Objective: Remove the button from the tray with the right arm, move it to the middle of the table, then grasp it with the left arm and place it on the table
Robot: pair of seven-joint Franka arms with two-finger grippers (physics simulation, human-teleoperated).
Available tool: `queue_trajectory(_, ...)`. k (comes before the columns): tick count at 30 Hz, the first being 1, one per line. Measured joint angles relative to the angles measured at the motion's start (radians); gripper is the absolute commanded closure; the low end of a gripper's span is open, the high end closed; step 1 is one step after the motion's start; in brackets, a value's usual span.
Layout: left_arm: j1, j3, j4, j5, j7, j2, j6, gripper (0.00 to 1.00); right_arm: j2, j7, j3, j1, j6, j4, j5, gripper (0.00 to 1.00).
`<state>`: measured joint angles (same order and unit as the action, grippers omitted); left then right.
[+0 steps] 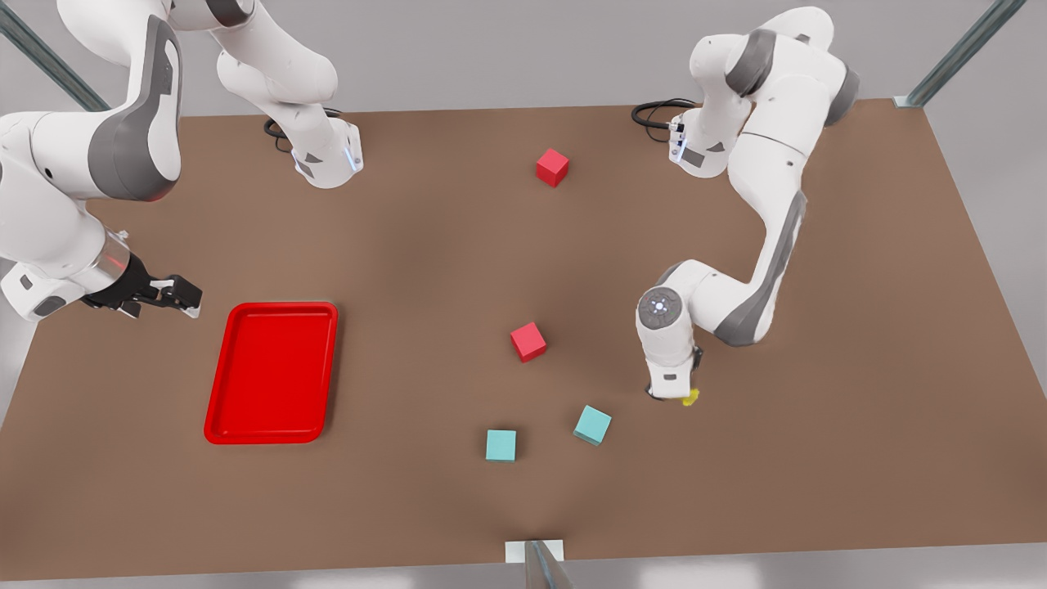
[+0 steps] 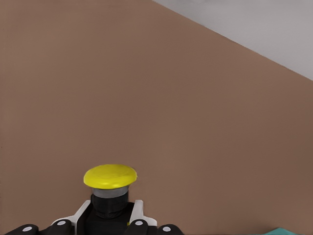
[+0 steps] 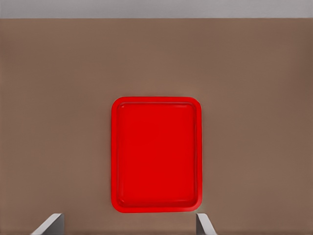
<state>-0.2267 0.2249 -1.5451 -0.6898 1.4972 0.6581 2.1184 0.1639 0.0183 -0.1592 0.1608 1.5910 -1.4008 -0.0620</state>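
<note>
The left gripper (image 1: 680, 396) is low on the table (image 1: 425, 245), right of centre in the front view, at the end of the arm that comes in from the upper right. The white wrist above it covers most of it there. Only a bit of yellow from the button (image 1: 691, 398) peeks out beside the wrist's lower edge.

The left wrist view shows more. The button (image 2: 110, 176) sits at the bottom of that frame, its round yellow cap up and its dark body clamped between the two fingers (image 2: 138, 215). The frame edge cuts off the lower part of the body and the rear of the fingers, so I cannot tell whether the button touches the table.

The right gripper (image 1: 173, 296) hangs at the far left of the front view, just up and left of the tray (image 1: 272, 372). Part of its arm runs off the frame. Its fingers are spread, with nothing between them. In the right wrist view just the tips (image 3: 49, 224) show at the bottom corners, well apart, and the tray (image 3: 156, 154) lies between and beyond them with its floor bare.

Two red cubes (image 1: 552, 167) (image 1: 528, 341) lie near the middle of the front view. Two teal cubes (image 1: 501, 445) (image 1: 592, 424) lie below them, left of the left gripper. A teal sliver (image 2: 279, 231) at the bottom right of the left wrist view is too cut off to name.
</note>
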Motion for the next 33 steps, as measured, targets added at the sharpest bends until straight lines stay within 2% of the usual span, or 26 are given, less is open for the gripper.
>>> queue_trajectory(4, -0.156, -0.228, -0.002, -0.025, 0.191, -0.001, 0.013, 0.64, 0.001, -0.001, 0.000, 0.001, 0.000, 0.000, 0.000, 0.00)
queue_trajectory(7, -0.332, -0.417, -0.023, -0.012, 0.329, 0.023, 0.017, 0.64, 0.001, -0.001, 0.000, 0.002, 0.000, 0.000, 0.000, 0.00)
queue_trajectory(11, -0.695, -0.780, -0.050, 0.131, 0.487, 0.166, 0.014, 0.64, 0.001, -0.001, 0.001, 0.001, 0.001, 0.000, 0.000, 0.00)
queue_trajectory(14, -0.822, -0.921, -0.052, 0.248, 0.586, 0.270, 0.012, 0.64, 0.001, -0.001, 0.001, 0.000, 0.001, 0.000, 0.000, 0.00)
queue_trajectory(22, -0.936, -1.018, -0.055, 0.362, 0.784, 0.437, 0.009, 0.64, 0.002, -0.002, 0.002, 0.001, 0.001, 0.000, 0.000, 0.00)
queue_trajectory(33, -1.021, -1.068, -0.079, 0.344, 0.938, 0.519, -0.024, 0.64, 0.007, -0.002, 0.001, 0.002, 0.001, 0.000, 0.001, 0.00)
